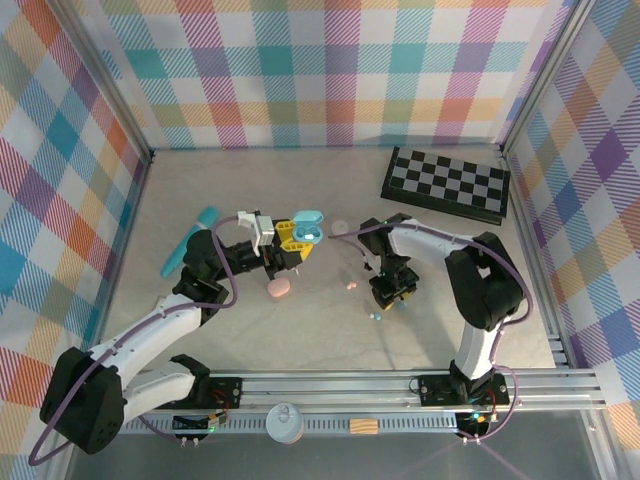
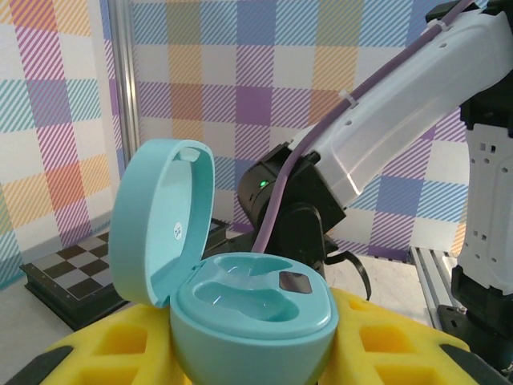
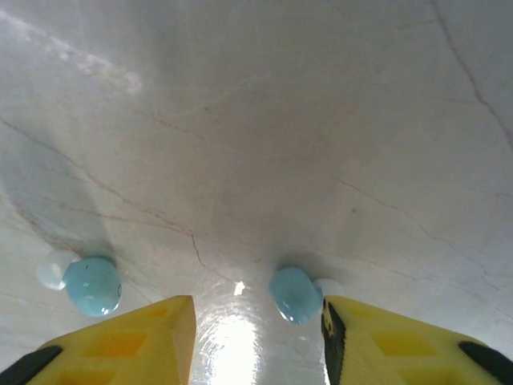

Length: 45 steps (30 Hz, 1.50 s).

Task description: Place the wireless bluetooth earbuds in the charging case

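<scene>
Risk is the blue earbud (image 3: 295,294) squirting off across the tabletop (image 3: 280,120), since it sits off-centre between the right claw's (image 3: 256,321) parted fingers, snug against one, while the left claw (image 2: 252,353) is clamped on the open charging case (image 2: 240,305).

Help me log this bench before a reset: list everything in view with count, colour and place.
charging case: one, light blue, lid open, in the left end effector
closed case: one, pink, middle of the table
light blue earbuds: two, lying at the right end effector
pink earbud: one, centre
pale round item: one, pinkish-white, beyond centre
tube: one, teal, left side
chequerboard: one, black and white, far right
left end effector: one, yellow, shut on the charging case
right end effector: one, yellow, open, an earbud between its fingers
</scene>
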Each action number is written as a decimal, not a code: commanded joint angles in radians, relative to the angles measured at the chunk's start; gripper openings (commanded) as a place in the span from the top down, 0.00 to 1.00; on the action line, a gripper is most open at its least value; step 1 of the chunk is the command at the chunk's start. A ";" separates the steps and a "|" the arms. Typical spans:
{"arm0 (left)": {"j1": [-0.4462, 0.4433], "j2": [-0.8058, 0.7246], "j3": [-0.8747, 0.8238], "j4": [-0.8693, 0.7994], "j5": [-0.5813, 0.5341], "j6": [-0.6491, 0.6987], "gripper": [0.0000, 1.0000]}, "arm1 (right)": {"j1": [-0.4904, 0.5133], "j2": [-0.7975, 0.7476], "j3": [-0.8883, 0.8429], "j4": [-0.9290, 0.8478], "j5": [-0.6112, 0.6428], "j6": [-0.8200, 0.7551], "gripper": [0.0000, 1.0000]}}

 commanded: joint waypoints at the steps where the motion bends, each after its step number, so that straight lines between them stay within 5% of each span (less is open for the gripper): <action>1: 0.008 -0.026 -0.005 -0.029 -0.003 0.041 0.68 | 0.008 0.029 0.028 -0.042 0.047 -0.025 0.58; 27: 0.010 -0.011 0.016 -0.036 0.016 0.047 0.68 | 0.009 0.087 0.055 -0.062 0.037 -0.027 0.80; 39: 0.011 -0.003 0.012 -0.026 0.016 0.035 0.68 | -0.059 -0.064 0.103 0.012 -0.226 -0.009 0.82; 45: 0.012 0.000 0.010 -0.020 0.015 0.029 0.68 | -0.158 -0.181 0.091 0.082 -0.462 0.021 0.83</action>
